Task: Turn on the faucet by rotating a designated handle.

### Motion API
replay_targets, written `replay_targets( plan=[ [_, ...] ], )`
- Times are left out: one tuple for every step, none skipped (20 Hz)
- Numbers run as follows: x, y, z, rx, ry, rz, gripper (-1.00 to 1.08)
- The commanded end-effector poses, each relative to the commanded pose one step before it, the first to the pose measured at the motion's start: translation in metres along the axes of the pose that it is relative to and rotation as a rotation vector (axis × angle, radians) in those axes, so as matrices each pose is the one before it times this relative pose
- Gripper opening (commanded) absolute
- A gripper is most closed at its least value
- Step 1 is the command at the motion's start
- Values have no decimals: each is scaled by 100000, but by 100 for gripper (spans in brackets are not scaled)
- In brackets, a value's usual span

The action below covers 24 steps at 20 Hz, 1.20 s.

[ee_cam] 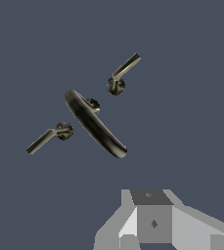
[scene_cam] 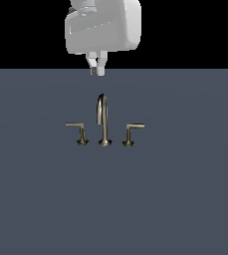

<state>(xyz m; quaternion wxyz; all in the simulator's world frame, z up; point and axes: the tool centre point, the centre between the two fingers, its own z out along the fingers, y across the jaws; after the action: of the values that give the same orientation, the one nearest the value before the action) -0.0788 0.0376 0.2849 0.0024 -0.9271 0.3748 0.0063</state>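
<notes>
The faucet (scene_cam: 103,122) is a small brass-grey set on the dark floor, with a tall arched spout (scene_cam: 102,112) in the middle. The handle (scene_cam: 132,130) is the L-shaped lever on the exterior view's right, its thin bar pointing outward. A mirror-image lever (scene_cam: 78,130) stands on the exterior view's left. My gripper (scene_cam: 97,68) hangs well above and behind the spout, touching nothing, its fingers close together and holding nothing. In the wrist view the spout (ee_cam: 95,123) lies between two levers (ee_cam: 123,73) (ee_cam: 49,136); which one is the handle I cannot tell. The gripper (ee_cam: 151,225) shows at the picture's edge.
The flat dark blue-grey floor (scene_cam: 185,199) spreads all around the faucet. Nothing else stands on it.
</notes>
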Motion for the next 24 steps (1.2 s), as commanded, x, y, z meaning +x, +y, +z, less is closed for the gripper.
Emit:
replay_targets(
  plan=[
    [1344,-719,1463,161,91,6363,-100],
    [533,-283,574,26,28,2491,-100],
    [536,-284,576,23,31,2502,-100],
    [540,-285,579,20,34,2514,-100],
    [545,-285,582,17,37,2533,-100],
    [551,-287,587,14,41,2555,-100],
    [558,-290,593,11,44,2582,-100],
    [567,-292,599,8,48,2614,-100],
    [576,-296,607,5,52,2652,-100],
    [587,-300,617,3,56,2696,-100],
    [600,-305,627,0,61,2747,-100],
    [613,-311,639,-1,65,2803,-100],
    [624,-315,647,-3,69,2843,-100],
    [633,-318,653,-4,72,2878,-100],
    [642,-322,660,-4,74,2914,-100],
    [652,-326,666,-3,76,2951,-100],
    [661,-331,673,-2,77,2989,-100],
    [663,-331,671,-1,77,2990,-100],
    [647,-323,651,1,73,2914,-100],
    [629,-314,629,4,67,2830,-100],
    [609,-304,605,7,60,2735,-100],
    [584,-293,579,8,55,2623,-100],
    [556,-279,549,10,50,2497,-100],
    [527,-265,518,11,44,2365,-100]
  ],
)
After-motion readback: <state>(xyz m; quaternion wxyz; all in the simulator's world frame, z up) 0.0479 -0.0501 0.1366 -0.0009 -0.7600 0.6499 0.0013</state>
